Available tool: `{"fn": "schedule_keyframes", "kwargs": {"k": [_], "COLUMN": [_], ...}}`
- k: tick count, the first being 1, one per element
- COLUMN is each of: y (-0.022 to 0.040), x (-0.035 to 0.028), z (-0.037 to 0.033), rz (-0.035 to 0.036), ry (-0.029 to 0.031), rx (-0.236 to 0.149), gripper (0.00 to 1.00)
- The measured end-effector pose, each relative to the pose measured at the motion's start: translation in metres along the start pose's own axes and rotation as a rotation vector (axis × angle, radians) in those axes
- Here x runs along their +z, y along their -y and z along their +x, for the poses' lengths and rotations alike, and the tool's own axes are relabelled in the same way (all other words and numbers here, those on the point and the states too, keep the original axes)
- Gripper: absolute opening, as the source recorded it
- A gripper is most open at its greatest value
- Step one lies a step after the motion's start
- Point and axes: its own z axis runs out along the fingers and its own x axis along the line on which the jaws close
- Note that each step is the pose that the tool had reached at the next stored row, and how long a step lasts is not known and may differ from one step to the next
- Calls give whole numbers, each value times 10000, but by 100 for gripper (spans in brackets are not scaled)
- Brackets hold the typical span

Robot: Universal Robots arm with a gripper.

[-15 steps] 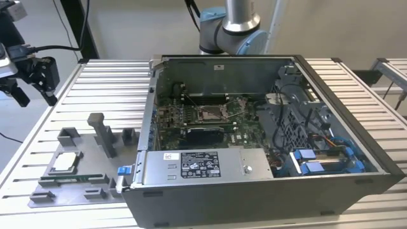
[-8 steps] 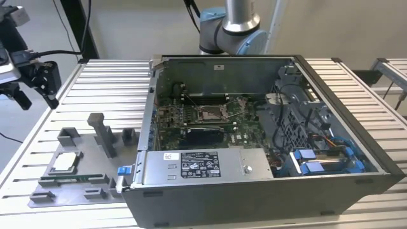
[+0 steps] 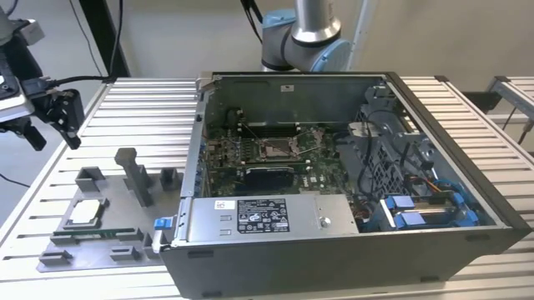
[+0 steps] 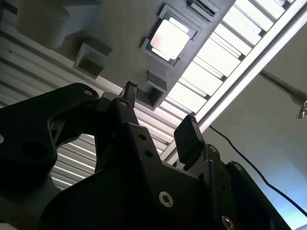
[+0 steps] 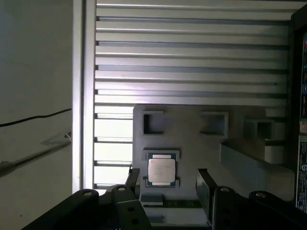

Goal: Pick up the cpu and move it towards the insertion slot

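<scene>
The cpu (image 3: 85, 214) in grey fixture (image 3: 125, 220)

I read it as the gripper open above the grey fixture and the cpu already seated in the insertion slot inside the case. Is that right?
Not quite. The cpu is not in the insertion slot; it lies in a recess of the grey fixture, as the first wrist view shows. The gripper is open above the fixture, as you said.

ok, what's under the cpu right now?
The cpu sits flat in a shallow framed recess of the grey fixture, which rests on the slatted table. The recess floor beneath the chip is covered by the chip itself, so it cannot be seen.
</scene>
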Motion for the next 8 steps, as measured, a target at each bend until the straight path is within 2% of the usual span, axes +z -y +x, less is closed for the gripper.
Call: {"fn": "schedule_keyframes", "kwargs": {"k": [5, 8], "y": [3, 3], "x": [88, 95], "z": [3, 5], "rz": [0, 0], "ry": [0, -1], "rx": [0, 0], "gripper": [100, 100]}}
